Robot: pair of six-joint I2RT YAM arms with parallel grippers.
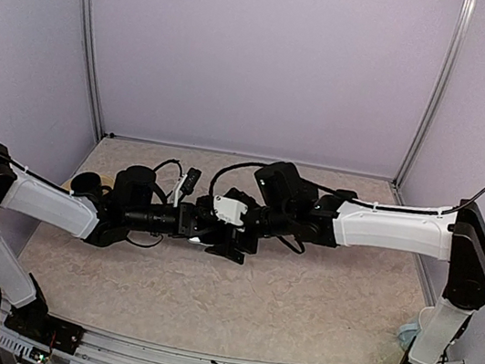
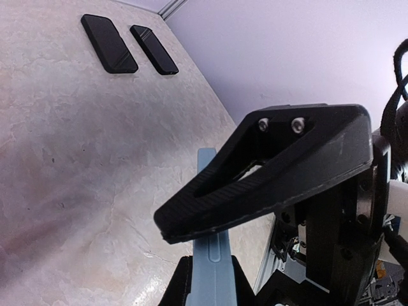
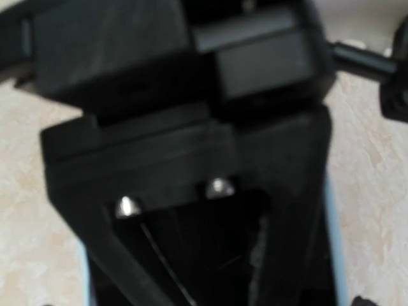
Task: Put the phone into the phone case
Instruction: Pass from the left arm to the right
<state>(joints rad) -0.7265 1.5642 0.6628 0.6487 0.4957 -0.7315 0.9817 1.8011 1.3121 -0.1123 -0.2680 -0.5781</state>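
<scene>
A light blue phone case [image 2: 213,255] stands edge-on between the left gripper's two black fingers, and my left gripper [image 2: 213,280] is shut on its flat faces. One black finger of the right gripper [image 2: 268,172] crosses just above the case's edge. Both grippers meet over the table's middle, left gripper [image 1: 201,228] and right gripper [image 1: 234,222]. The blurred right wrist view is filled by the left gripper's black body, with thin blue case edges [image 3: 330,242] on either side. Two flat black phone-shaped slabs [image 2: 108,43] [image 2: 153,49] lie side by side on the far table; which one is the phone I cannot tell.
Purple walls with aluminium posts [image 1: 88,37] close in the marbled table [image 1: 297,302] on three sides. Black cables [image 1: 226,172] loop above the wrists. A pale blue object [image 1: 406,335] lies beside the right arm's base. The table's edge rail [image 2: 271,261] runs well away from the case.
</scene>
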